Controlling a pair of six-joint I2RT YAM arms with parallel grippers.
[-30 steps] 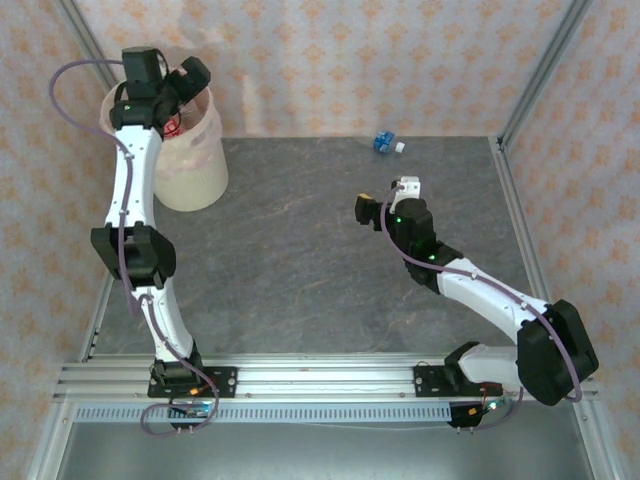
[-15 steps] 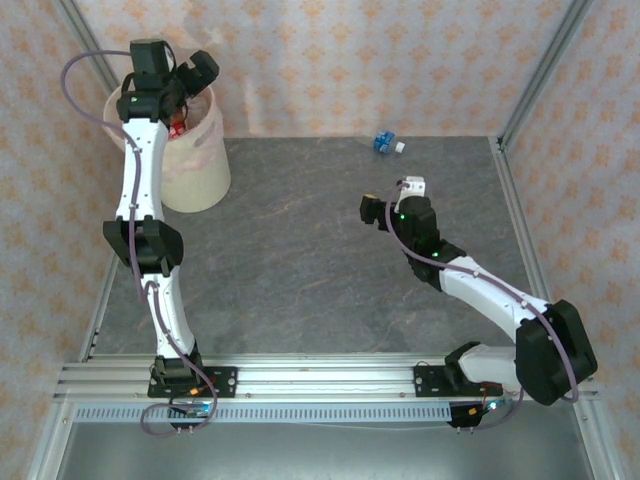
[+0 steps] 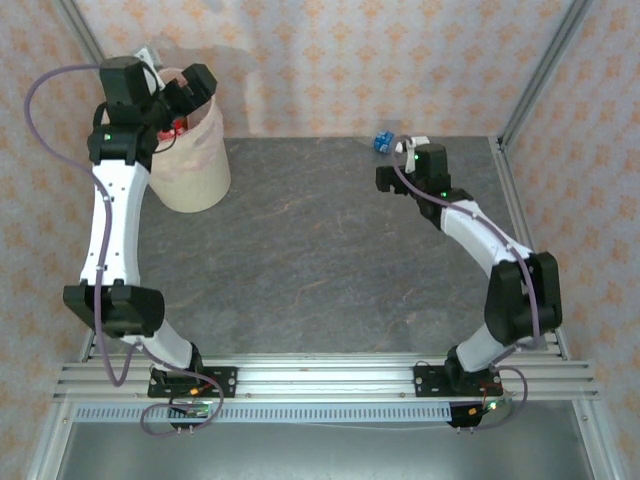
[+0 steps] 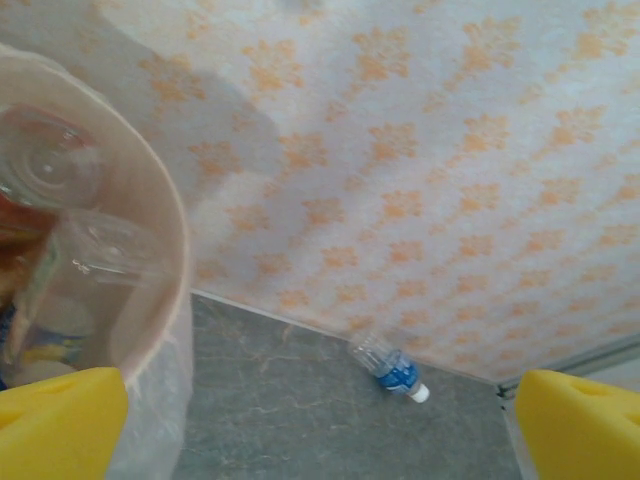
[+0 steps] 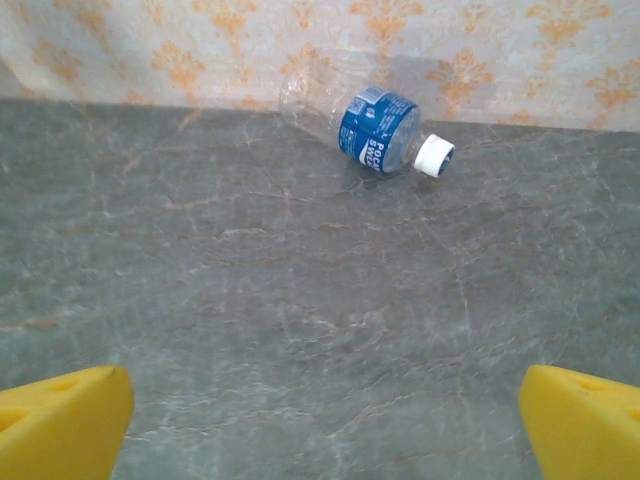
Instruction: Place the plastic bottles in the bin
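Right wrist view: blue-labelled bottle (image 5: 365, 125) lies on its side on the bench (image 5: 250, 300) against the back wall (image 5: 150, 45), ahead of the right gripper (image 5: 322, 425), spread wide and empty. Left gripper (image 4: 320, 425), likewise spread, hovers at the bin (image 3: 195, 175), which holds other bottles (image 4: 50, 170).

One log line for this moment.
left gripper: open, at bin rim | right gripper: open, facing bottle | bottle: lying by back wall, untouched

The blue-labelled bottle (image 5: 362, 120) is clear, glossy plastic. The table (image 5: 300, 300) looks matt, grey and stone-veined. The bin (image 3: 200, 175) is smooth cream-pink plastic, and the frame rail (image 3: 330, 378) is ribbed metal.
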